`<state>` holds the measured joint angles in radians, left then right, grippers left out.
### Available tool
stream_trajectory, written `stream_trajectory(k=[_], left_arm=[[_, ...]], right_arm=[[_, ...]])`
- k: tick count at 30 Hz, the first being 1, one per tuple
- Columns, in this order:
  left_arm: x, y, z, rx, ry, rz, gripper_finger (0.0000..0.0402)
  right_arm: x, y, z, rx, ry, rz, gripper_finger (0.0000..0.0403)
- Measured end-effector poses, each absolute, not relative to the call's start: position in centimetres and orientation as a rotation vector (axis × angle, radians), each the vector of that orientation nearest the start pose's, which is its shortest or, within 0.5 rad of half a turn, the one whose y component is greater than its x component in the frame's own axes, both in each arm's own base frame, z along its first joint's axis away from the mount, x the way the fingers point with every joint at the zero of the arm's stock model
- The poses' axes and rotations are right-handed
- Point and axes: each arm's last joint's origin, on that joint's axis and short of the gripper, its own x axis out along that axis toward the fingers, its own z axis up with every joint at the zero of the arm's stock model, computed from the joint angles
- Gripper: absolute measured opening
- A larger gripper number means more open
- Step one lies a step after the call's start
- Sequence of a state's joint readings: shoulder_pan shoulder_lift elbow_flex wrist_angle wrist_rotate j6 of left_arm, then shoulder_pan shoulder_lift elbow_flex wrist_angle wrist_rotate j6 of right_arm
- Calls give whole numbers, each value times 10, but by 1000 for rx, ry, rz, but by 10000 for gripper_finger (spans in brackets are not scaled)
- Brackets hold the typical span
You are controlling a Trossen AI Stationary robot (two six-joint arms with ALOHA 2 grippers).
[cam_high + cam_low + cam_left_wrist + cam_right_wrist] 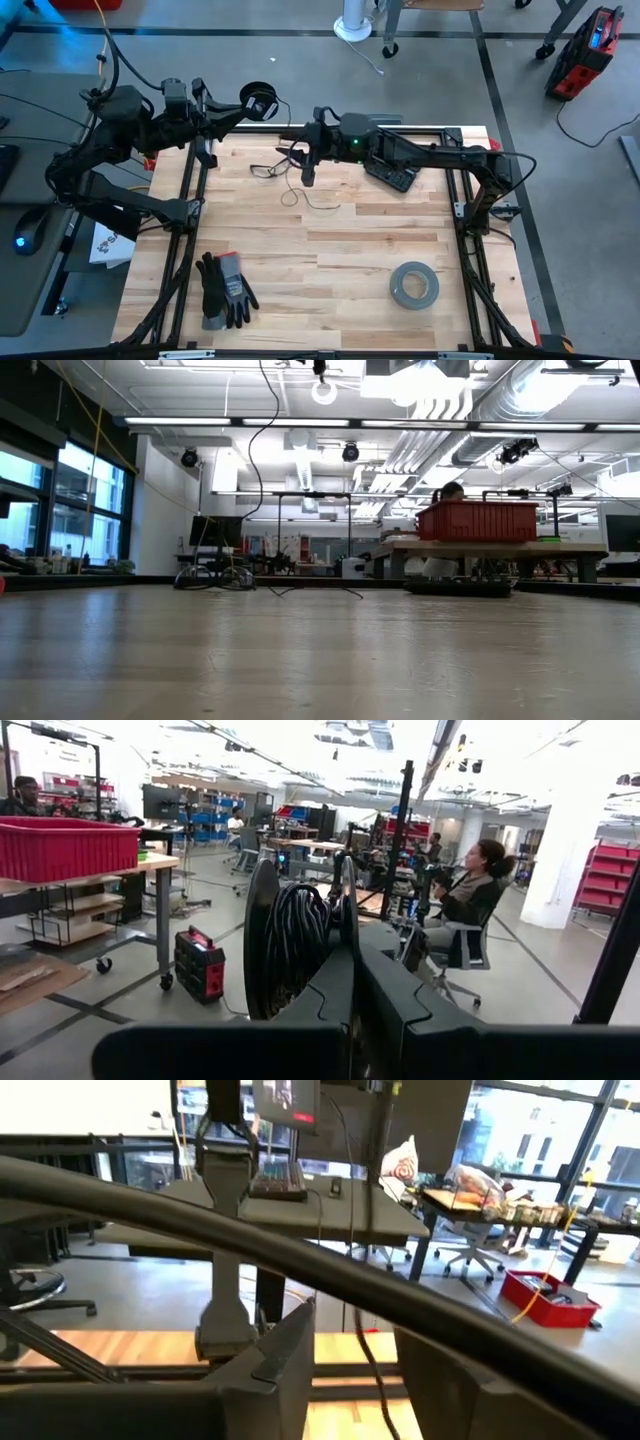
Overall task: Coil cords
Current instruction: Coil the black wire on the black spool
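A wooden table point(330, 250) holds a thin dark cord point(285, 185), looped loosely near its far edge. The left gripper point(238, 108) is clamped on the small black spool point(259, 101) just past that edge. The right gripper point(309, 160) straddles the cord, fingers parted. The cord looks light, limp and tangle-prone; best pinched near the spool

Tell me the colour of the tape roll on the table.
Grey; the tape roll shows best in the high view.
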<state>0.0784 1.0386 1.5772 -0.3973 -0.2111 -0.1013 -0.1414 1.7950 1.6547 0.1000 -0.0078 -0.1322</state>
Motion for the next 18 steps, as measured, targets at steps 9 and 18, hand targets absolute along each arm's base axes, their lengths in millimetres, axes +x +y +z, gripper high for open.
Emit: stream_trajectory(k=[9,18], left_arm=[[160,19,522,-110,-156,281,1],[164,20,523,-233,-200,299,1]], right_arm=[[422,-56,386,-153,19,-182,76],[422,-37,392,-61,-30,-137,3]])
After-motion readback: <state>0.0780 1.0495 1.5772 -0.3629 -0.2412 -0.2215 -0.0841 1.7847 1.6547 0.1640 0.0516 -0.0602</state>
